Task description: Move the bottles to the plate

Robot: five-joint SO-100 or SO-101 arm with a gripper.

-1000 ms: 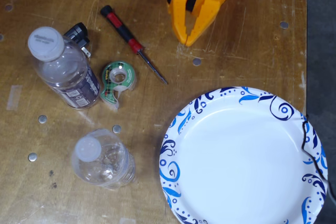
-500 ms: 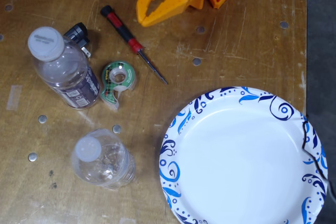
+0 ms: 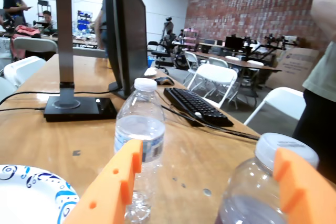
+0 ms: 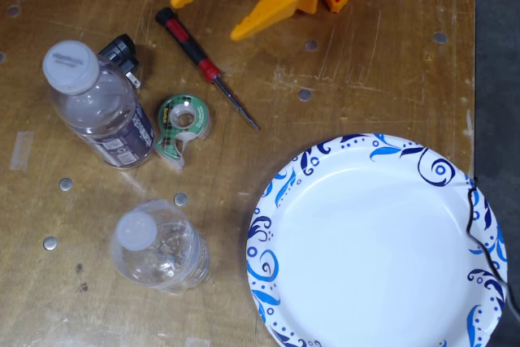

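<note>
1. Your larger bottle [image 4: 101,107], the one with the dark label and a whitish cap, stands upright at the left of the wooden table [image 4: 374,62] in the fixed view, with nothing gripping it.
2. Your small crinkled bottle [image 4: 158,245] stands upright too, nearer the bottom edge of that view, a little right of the labelled one and clear of it.
3. In the wrist view you see both: the small bottle [image 3: 140,140] sits between the orange fingers, well ahead of them, and the larger bottle [image 3: 268,187] shows low at the right, partly behind the right finger.
4. Your plate [image 4: 374,241], white paper with blue swirls and dots on the rim, fills the lower right of the fixed view. It is bare, and both bottles stand off it to the left.
5. A green tape dispenser [image 4: 182,126] sits just beside the labelled bottle, on its right; whether they touch, you can't tell.
6. A red-and-black screwdriver [image 4: 205,67] lies diagonally above the dispenser, and a small black object [image 4: 122,53] peeks out behind the labelled bottle's cap.
7. Your gripper [image 4: 211,12] is at the top edge of the fixed view, orange fingers spread wide apart and pointing down-left, holding nothing and touching no bottle.
</note>
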